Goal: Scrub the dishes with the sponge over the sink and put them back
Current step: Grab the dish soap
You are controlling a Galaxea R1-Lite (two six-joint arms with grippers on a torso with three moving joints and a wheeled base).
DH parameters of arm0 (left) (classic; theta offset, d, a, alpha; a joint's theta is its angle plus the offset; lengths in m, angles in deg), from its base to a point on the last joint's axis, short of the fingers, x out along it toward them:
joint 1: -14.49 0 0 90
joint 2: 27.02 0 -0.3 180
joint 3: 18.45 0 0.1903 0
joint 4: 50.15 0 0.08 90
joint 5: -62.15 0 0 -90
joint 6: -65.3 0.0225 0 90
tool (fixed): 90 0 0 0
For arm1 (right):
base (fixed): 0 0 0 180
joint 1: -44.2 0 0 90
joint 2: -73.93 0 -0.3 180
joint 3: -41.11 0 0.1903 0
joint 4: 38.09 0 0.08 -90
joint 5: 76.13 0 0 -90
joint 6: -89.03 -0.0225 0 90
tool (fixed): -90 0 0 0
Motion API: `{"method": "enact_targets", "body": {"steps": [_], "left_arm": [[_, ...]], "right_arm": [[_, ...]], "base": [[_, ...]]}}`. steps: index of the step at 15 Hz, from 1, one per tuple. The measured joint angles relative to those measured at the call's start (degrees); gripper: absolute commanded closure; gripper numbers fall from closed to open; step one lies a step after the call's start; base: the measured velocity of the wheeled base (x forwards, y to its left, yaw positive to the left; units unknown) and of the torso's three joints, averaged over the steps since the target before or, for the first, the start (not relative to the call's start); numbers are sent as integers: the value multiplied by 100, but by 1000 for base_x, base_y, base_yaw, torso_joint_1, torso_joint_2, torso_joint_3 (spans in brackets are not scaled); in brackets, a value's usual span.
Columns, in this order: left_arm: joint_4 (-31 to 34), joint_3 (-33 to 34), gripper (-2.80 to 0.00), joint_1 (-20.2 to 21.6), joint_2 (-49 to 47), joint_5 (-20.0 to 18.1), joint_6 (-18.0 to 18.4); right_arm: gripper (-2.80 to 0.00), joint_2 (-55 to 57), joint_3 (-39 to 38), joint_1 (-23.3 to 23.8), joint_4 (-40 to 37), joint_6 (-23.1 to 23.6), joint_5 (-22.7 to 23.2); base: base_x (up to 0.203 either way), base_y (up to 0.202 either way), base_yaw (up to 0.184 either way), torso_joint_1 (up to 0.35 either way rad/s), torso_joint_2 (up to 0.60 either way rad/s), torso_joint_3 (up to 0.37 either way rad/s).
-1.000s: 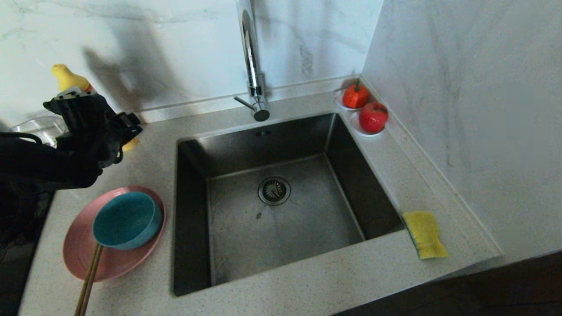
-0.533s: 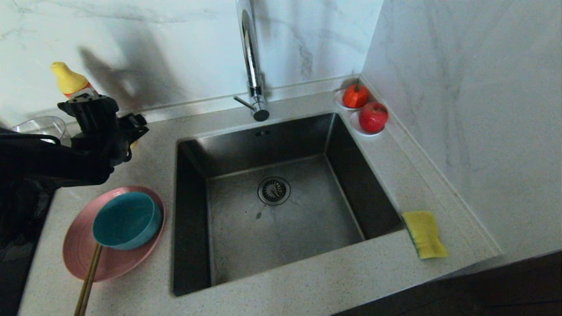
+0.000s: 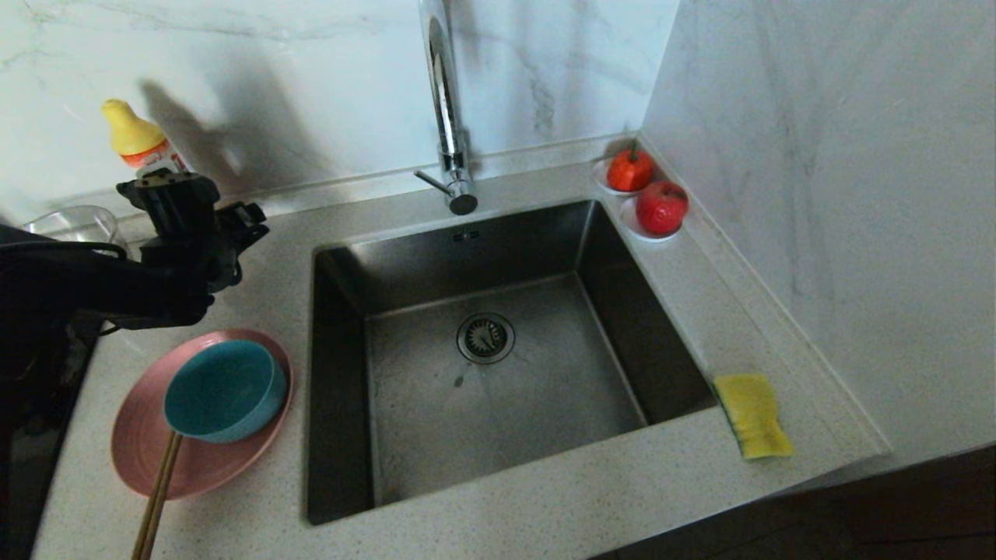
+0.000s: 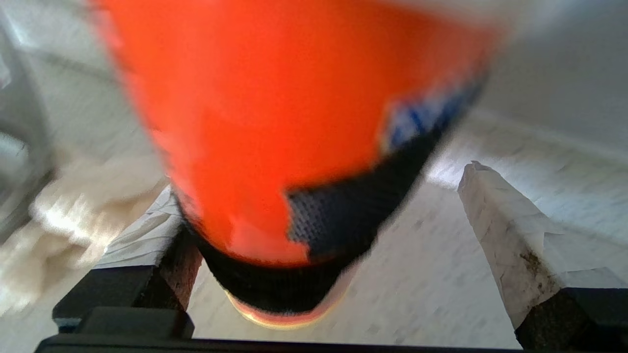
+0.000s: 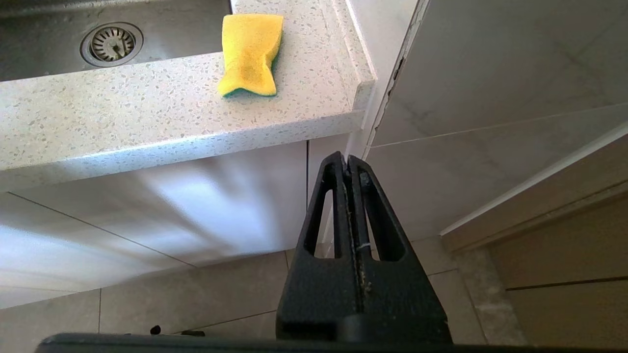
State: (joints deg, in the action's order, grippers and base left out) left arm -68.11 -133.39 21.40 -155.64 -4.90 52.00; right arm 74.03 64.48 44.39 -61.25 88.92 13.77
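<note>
**Left gripper at the bottle, dishes and sponge on the surface**

Head view: the left gripper (image 3: 204, 208) is seen at the back left of the surface (image 3: 545, 505), just in front of a bottle (image 3: 140, 140) with a yellow cap. The pink plate (image 3: 148, 459) is laid left of the sink (image 3: 482, 358), with the teal bowl (image 3: 224, 390) set on it and the chopsticks (image 3: 158, 498) leaned across its near rim. The sponge (image 3: 752, 416) is placed at the sink's right front corner. Two red fruits on white saucers (image 3: 650, 204) are seen in the far right corner, and a clear glass bowl (image 3: 70, 225) by the arm.

Left wrist view: the fingers (image 4: 495, 215) are spread wide apart, with the orange bottle body between them; contact cannot be told.

Right wrist view: the right gripper (image 5: 349, 169) is hung below the surface's edge, its fingers pressed together on nothing. The sponge is seen above it.
</note>
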Motion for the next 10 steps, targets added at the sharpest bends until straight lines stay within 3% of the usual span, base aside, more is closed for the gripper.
{"method": "enact_targets", "body": {"steps": [4, 10], "left_arm": [[-395, -74, -280, -2, -67, 9, 193], [-429, -102, -280, 0, -154, 107, 215]], "right_arm": [[0, 0, 0, 0, -2, -1, 0], [0, 0, 0, 2, -2, -6, 0]], "base": [[0, 0, 0, 0, 0, 0], [0, 0, 0, 0, 0, 0]]}}
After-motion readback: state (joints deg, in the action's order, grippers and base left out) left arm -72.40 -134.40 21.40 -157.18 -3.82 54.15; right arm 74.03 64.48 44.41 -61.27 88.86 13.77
